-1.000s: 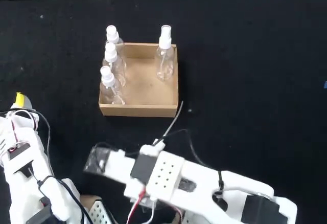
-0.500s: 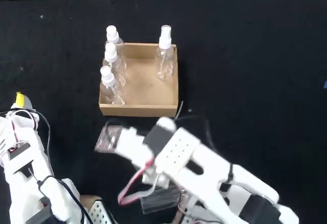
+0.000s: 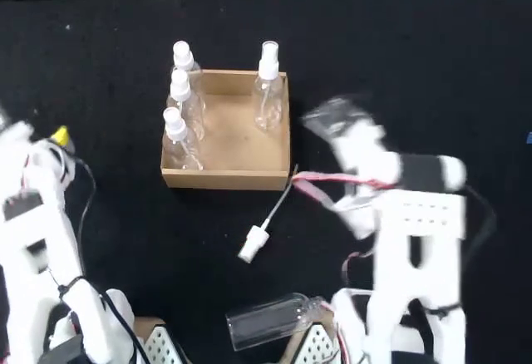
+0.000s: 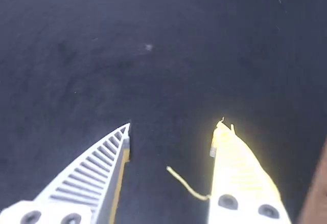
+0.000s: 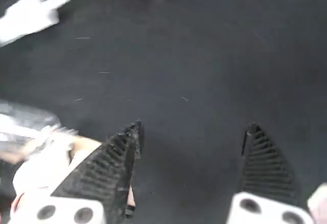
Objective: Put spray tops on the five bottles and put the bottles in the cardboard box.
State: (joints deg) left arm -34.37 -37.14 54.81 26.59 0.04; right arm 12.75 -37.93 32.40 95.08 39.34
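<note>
In the cardboard box (image 3: 224,179), three capped bottles (image 3: 188,108) stand along its left wall and a fourth capped bottle (image 3: 268,102) stands in its far right corner. A loose spray top (image 3: 252,243) lies on the black surface (image 3: 416,48) just in front of the box, and an uncapped fifth bottle (image 3: 270,321) lies on its side well in front of the box. The left end effector (image 4: 174,127), fingers apart and empty, hangs over bare surface well left of the box, while the right end effector (image 5: 194,128), likewise spread and holding nothing, sits just right of the box.
</note>
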